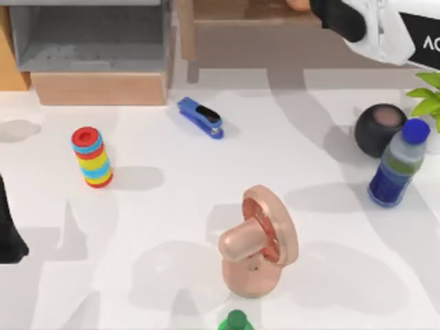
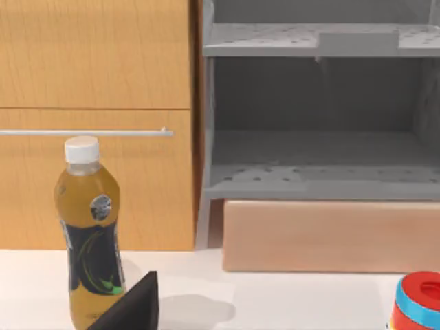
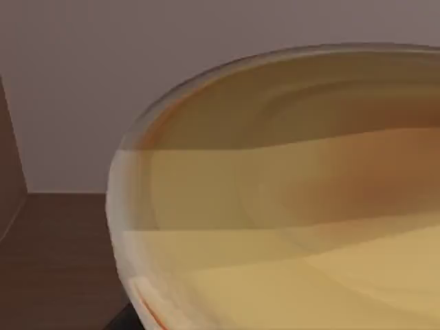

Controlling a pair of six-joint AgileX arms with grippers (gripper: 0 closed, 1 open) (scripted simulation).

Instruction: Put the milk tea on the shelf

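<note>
The milk tea [image 1: 300, 4] is a tan cup at the top edge of the top view, over the shelf [image 1: 234, 10], a light-brown board with a wooden side post. My right gripper [image 1: 330, 14] reaches in from the right and is shut on the cup. In the right wrist view the milk tea [image 3: 289, 206] looms very close, tilted, above the brown shelf board [image 3: 55, 261] with the back panel behind it. My left gripper [image 1: 8, 237] is parked at the table's left edge.
A grey-lined box compartment [image 1: 89, 34] stands at the back left. On the table are a blue stapler [image 1: 201, 117], a stack of coloured rings [image 1: 91, 157], a pink mushroom-shaped object [image 1: 258, 244], a black ball [image 1: 379, 128] and a blue bottle [image 1: 397, 165]. A yellow drink bottle [image 2: 89, 234] stands by the left gripper.
</note>
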